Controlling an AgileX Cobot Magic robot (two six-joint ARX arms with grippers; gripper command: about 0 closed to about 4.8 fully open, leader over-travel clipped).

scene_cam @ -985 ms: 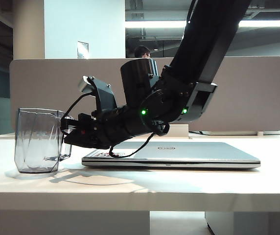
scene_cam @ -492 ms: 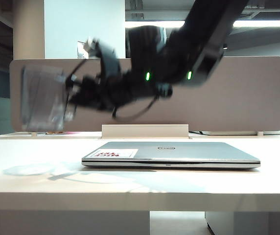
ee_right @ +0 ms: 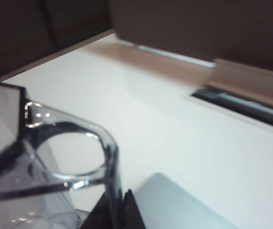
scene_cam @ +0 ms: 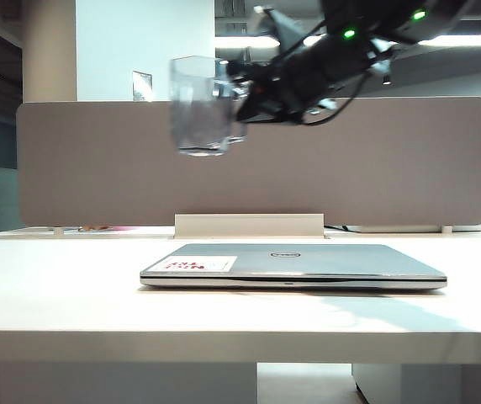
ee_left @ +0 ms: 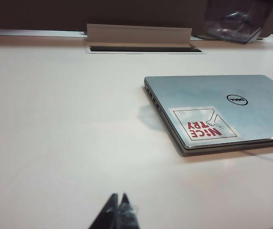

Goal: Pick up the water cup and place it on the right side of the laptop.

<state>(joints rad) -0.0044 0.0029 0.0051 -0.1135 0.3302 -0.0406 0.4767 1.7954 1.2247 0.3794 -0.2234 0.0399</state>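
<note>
The tabletop is wide, white and bare apart from the laptop, which lies closed and flat near its middle, sticker toward the left of the exterior view. A beige partition runs behind it.

High above the laptop's left half, the right arm carries the cup upright in the air, well clear of everything. The right tool is clamped on the cup's handle, its tips closed tight through the loop. The left tool sits low over the tabletop near the laptop's left edge, tips together, holding nothing.

The risk from here is the grip: the cup hangs from its handle alone, so a quick swing to the laptop's right could pivot or slip it, and a drop would land on the lid. Coming down too near the laptop could also clip its edge.
</note>
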